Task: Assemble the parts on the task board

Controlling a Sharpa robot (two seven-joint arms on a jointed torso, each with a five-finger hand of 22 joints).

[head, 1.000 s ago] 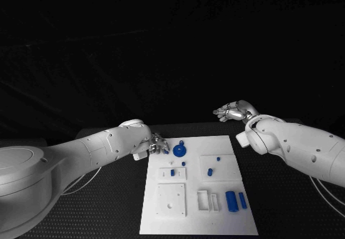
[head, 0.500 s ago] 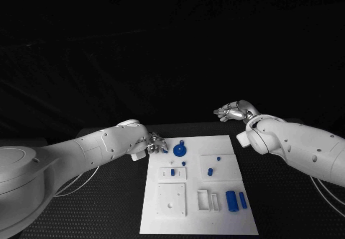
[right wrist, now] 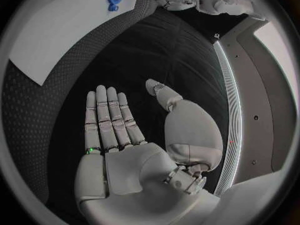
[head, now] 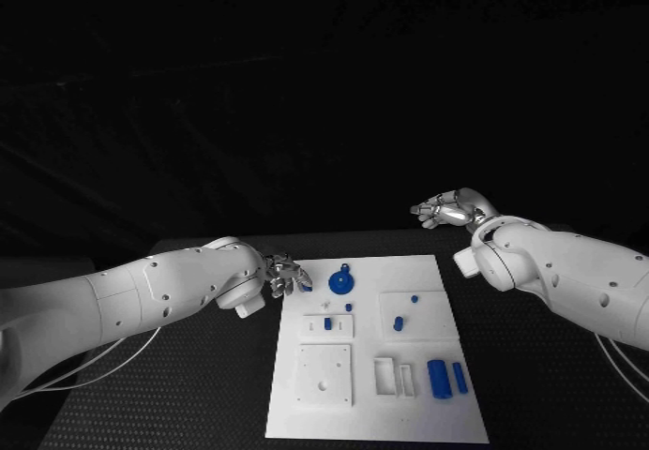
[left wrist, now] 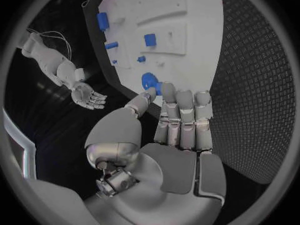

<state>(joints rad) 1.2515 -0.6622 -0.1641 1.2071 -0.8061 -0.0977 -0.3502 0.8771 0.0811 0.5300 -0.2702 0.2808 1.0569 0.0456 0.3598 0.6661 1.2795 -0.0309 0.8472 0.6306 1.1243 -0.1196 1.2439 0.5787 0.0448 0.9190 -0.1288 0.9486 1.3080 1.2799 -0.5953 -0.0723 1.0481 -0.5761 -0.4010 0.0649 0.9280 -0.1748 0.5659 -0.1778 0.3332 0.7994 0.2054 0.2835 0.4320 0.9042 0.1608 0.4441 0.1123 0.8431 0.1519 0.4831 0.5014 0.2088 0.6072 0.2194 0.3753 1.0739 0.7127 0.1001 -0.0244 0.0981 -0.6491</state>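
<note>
A: What's at the left side?
B: The left hand [head: 280,275] sits at the task board's [head: 419,267] far left corner, just above the black tabletop [head: 176,375]. In its wrist view the fingers [left wrist: 185,116] lie straight and side by side, the thumb opposite them, their tips next to the round blue part [head: 339,281]. A small blue part is held in it between thumb and finger; whether a fingertip touches the round part I cannot tell.
A: And on the board itself?
B: The round blue part lies near the far edge. Nearer, a small blue part [head: 327,323] stands in a raised white block [head: 326,326], another blue part [head: 398,323] sits on the block to its right, and a tiny one [head: 349,307] lies between. Two long blue parts [head: 446,378] lie side by side near the board's right edge, beside two white slotted frames [head: 395,376].
A: The right side?
B: The right hand [head: 449,209] hangs beyond the board's far right corner, well apart from it, palm open, fingers [right wrist: 111,116] stretched out together, holding nothing.
</note>
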